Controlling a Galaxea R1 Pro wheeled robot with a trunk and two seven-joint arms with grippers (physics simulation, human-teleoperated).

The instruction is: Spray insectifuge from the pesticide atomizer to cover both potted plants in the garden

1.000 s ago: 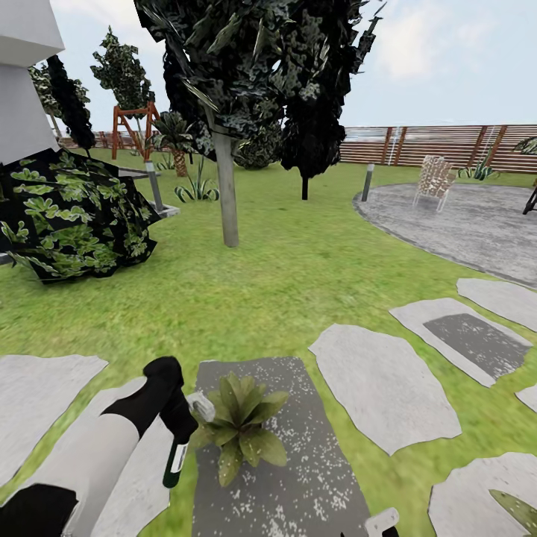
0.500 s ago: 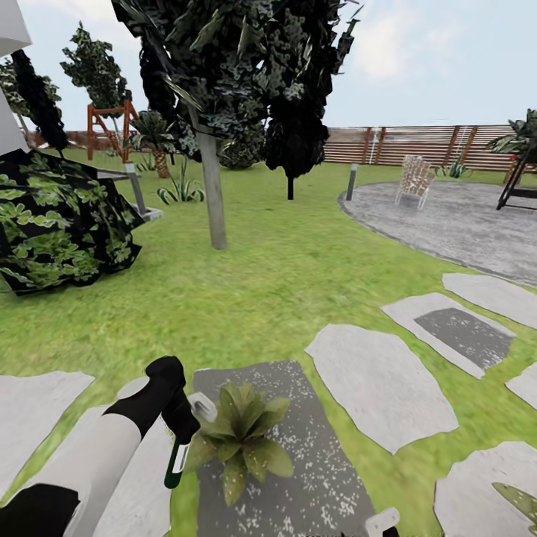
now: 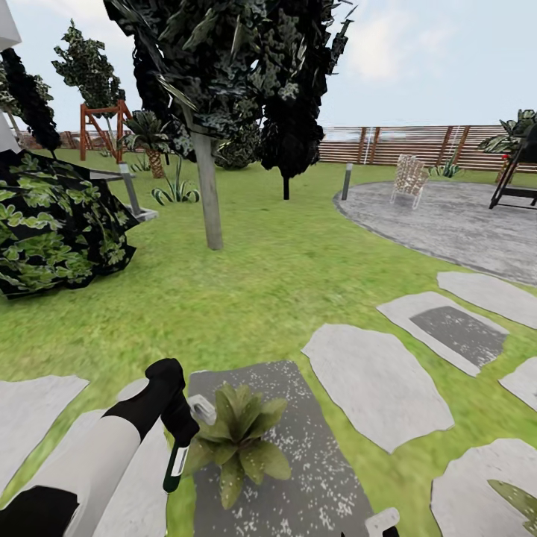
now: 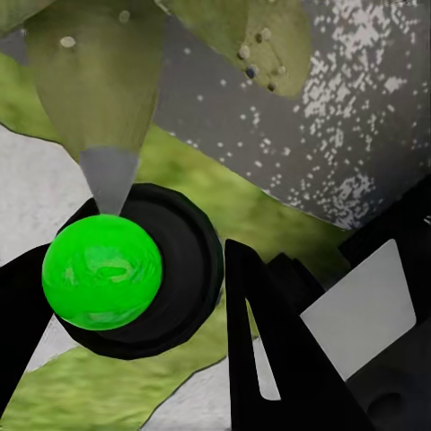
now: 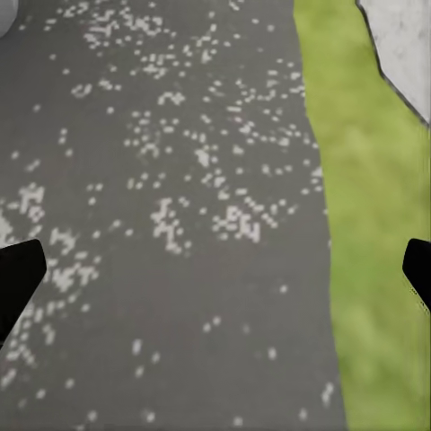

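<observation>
On a dark speckled stepping stone (image 3: 298, 455) in the garden stands a potted plant (image 3: 237, 444), a rosette of pointed green leaves that hide its pot. My left gripper (image 3: 179, 425) is shut on the pesticide atomizer (image 3: 174, 468), with the dark green bottle hanging down and the gripper's own pale piece by the plant's left leaves. In the left wrist view the atomizer (image 4: 103, 269) sits between the black fingers (image 4: 265, 350), under big leaves (image 4: 94, 72). My right gripper (image 5: 215, 278) is open over the same dark stone (image 5: 162, 215).
Pale stepping stones (image 3: 377, 384) lie in the lawn to the right and left. A large broad-leaved dark plant (image 3: 52, 231) stands at the left and a tree trunk (image 3: 207, 194) ahead. A grey paved circle (image 3: 455, 224), a chair (image 3: 408, 179) and a wooden fence (image 3: 418, 145) lie beyond. A leaf tip (image 3: 514, 498) pokes in at the lower right.
The whole view has shifted a little leftward, so the camera turned right. My left gripper still holds the atomizer in the same place beside the plant.
</observation>
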